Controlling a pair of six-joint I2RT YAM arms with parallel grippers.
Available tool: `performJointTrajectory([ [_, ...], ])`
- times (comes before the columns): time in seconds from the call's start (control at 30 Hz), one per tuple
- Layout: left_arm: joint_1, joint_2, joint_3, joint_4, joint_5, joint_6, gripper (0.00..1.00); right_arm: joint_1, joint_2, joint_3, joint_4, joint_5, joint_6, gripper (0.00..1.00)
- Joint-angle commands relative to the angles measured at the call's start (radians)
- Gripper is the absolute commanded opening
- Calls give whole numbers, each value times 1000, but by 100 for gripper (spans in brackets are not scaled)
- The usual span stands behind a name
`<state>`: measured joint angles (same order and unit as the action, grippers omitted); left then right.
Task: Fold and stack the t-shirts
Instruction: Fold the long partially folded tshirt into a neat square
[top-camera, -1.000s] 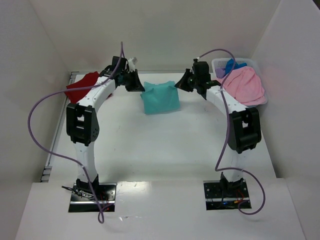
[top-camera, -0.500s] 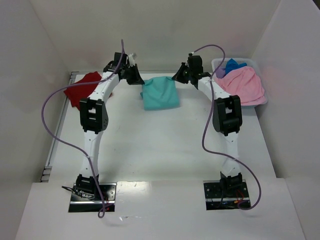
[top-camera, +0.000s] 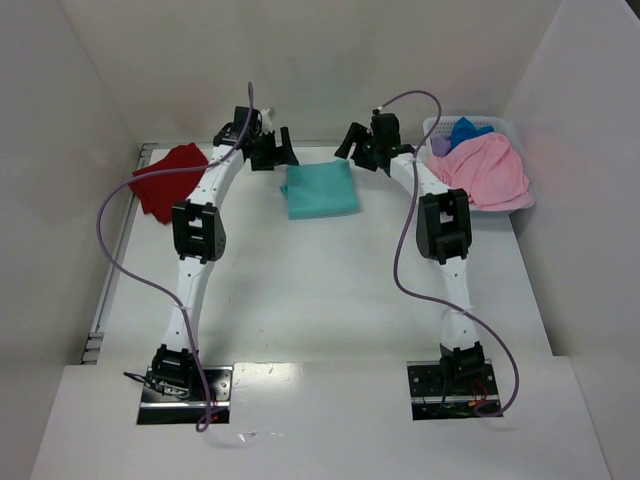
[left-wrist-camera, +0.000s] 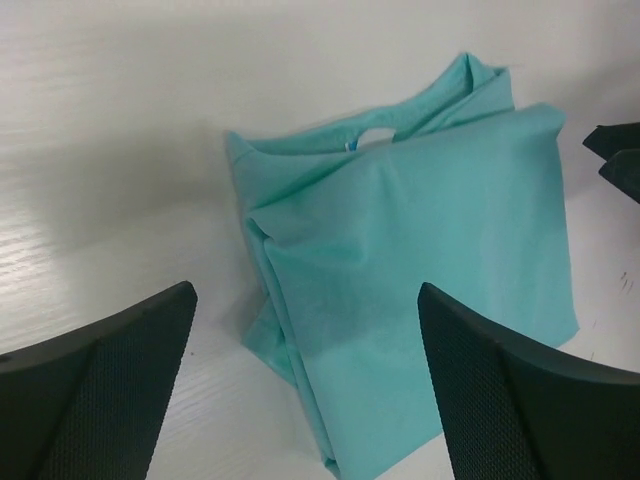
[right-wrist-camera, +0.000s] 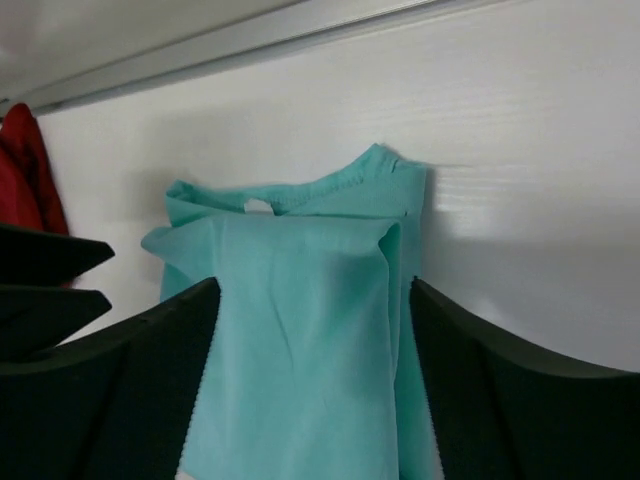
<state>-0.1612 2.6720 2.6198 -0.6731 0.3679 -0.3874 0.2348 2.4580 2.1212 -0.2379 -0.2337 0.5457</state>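
Since the left end effector (top-camera: 278, 150) and right end effector (top-camera: 352, 142) gape wide and empty, flanking the folded teal shirt (top-camera: 320, 190) at upper centre, best lift straight up without snagging.

Soft matt teal cloth t-shirt (left-wrist-camera: 430, 250), faintly grained white table (left-wrist-camera: 120, 120), dimpled matt black left claw (left-wrist-camera: 305, 295)

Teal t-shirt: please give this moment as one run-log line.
teal t-shirt: folded, on table | left gripper: open, empty, by its far edge | right gripper: open, empty, by its far edge
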Motion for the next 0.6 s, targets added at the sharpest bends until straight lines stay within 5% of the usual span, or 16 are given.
performJointTrajectory([
  [0.0, 6, -3, 91, -8, -52, 42, 100, -15, -14, 82, -5, 49, -46, 85],
  [0.17, 28, -38, 143, -8, -31, 62, 100, -15, -63, 120, -17, 94, -81, 89],
  [0.37, 48, -67, 163, 10, 75, 111, 92, -15, -94, 65, 57, -22, -72, 73],
  [0.57, 34, 23, 232, 46, 163, 68, 17, -15, -47, 28, 109, -125, -52, 12],
])
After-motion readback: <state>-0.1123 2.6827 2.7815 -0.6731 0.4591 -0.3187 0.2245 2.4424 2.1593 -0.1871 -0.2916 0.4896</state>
